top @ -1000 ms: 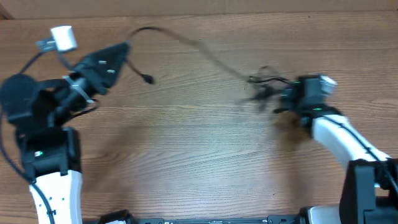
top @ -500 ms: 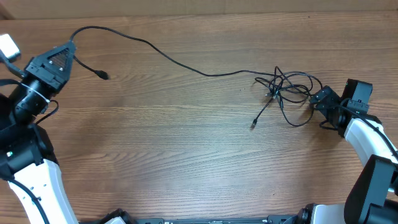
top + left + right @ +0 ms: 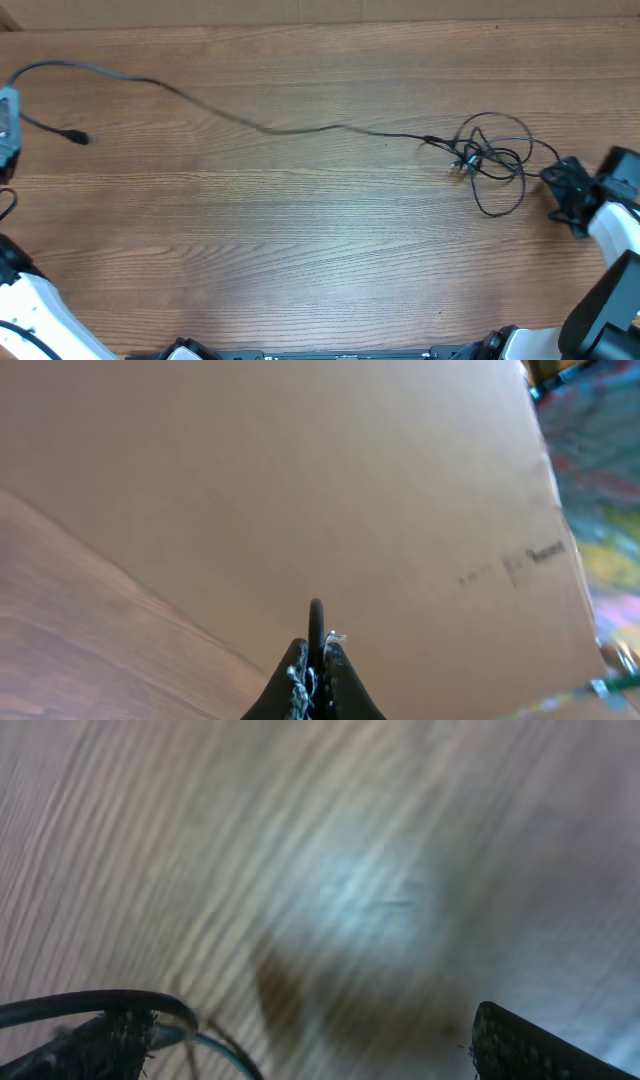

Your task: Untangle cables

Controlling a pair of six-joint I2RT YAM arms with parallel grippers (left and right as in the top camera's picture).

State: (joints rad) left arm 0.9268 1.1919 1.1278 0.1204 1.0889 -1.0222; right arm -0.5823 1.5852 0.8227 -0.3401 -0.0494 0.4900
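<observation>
A thin black cable (image 3: 250, 122) runs stretched from the far left edge across the wooden table to a tangle of black cable loops (image 3: 492, 158) at the right. Its short plug end (image 3: 76, 136) hangs near the left edge. My left gripper (image 3: 316, 652) is shut on this cable (image 3: 316, 622); in the overhead view only a grey part of the gripper shows at the left edge (image 3: 6, 118). My right gripper (image 3: 564, 183) sits just right of the tangle. In its wrist view the fingers (image 3: 310, 1035) are wide apart and empty, with a cable loop (image 3: 150, 1008) beside the left finger.
A tan cardboard wall (image 3: 330, 470) fills the left wrist view behind the table. The wooden table top (image 3: 300, 240) spreads between the arms. The white right arm (image 3: 615, 225) reaches in from the lower right corner.
My left arm has pulled further left, almost out of the overhead view, drawing the long cable out. The tangle and my right gripper have shifted right, and the loose end below the tangle is drawn in.
</observation>
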